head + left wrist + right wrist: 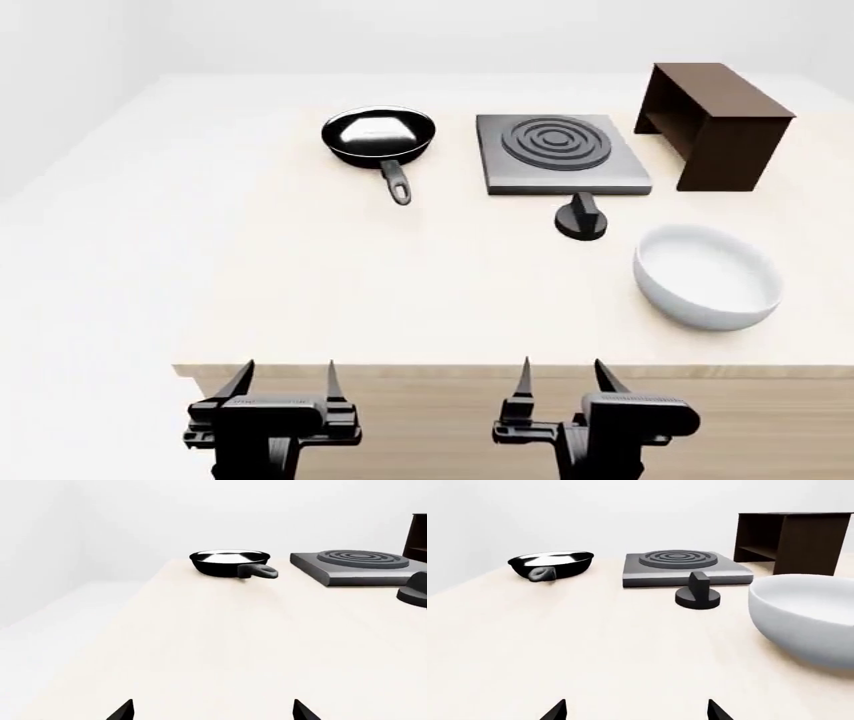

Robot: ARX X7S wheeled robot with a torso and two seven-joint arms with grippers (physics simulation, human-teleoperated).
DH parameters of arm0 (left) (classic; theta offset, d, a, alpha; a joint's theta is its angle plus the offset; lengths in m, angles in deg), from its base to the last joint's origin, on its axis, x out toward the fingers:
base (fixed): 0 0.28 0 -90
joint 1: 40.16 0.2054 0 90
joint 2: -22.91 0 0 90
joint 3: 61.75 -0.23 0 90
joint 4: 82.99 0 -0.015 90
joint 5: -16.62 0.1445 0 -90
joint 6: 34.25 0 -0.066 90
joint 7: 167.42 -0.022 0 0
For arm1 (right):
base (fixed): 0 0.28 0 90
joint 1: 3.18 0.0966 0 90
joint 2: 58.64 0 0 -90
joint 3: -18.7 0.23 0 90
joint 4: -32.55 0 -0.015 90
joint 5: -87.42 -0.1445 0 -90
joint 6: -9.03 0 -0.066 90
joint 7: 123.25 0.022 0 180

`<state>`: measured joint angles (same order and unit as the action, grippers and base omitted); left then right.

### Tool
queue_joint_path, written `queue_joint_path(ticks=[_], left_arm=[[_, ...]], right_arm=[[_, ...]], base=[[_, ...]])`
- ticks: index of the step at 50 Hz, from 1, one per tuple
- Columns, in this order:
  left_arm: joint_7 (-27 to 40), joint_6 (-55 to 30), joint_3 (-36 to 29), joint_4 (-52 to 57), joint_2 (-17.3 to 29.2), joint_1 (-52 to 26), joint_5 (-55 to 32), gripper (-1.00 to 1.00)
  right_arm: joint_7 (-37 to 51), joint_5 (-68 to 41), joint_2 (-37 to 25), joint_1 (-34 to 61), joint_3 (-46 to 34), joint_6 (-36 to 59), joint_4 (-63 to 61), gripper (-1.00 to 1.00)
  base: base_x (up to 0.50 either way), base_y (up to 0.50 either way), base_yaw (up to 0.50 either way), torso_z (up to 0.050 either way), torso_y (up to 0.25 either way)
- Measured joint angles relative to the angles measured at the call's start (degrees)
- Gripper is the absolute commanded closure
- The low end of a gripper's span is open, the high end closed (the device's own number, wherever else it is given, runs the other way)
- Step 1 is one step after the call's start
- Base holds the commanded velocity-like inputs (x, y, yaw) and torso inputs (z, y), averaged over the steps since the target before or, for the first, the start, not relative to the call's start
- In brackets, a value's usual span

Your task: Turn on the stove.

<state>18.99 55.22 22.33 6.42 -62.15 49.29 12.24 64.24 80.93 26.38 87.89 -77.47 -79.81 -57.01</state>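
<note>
The stove [562, 153] is a flat grey slab with burner rings at the table's far middle; it also shows in the left wrist view [353, 565] and the right wrist view [684, 566]. Its small black knob [581, 218] stands just in front of it, seen too in the right wrist view [698, 594] and at the edge of the left wrist view [413, 589]. My left gripper [282, 381] and right gripper [561, 377] are both open and empty, at the table's near edge, far from the knob.
A black frying pan [380, 137] sits left of the stove, handle toward me. A dark brown wooden shelf [711, 110] stands at the far right. A white bowl [707, 275] lies near the right front, right of the knob. The table [334, 290] is light wood.
</note>
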Motion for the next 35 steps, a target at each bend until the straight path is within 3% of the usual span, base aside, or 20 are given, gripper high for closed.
queue_joint_path(ticks=[35], left_arm=[[0.4, -2.0, 0.3, 0.3, -0.1, -0.3, 0.1, -1.0]], right_arm=[[-0.4, -0.3, -0.3, -1.3, -0.1, 0.3, -2.5, -1.0]], base=[[0.01, 0.0, 0.0, 0.0, 0.0]])
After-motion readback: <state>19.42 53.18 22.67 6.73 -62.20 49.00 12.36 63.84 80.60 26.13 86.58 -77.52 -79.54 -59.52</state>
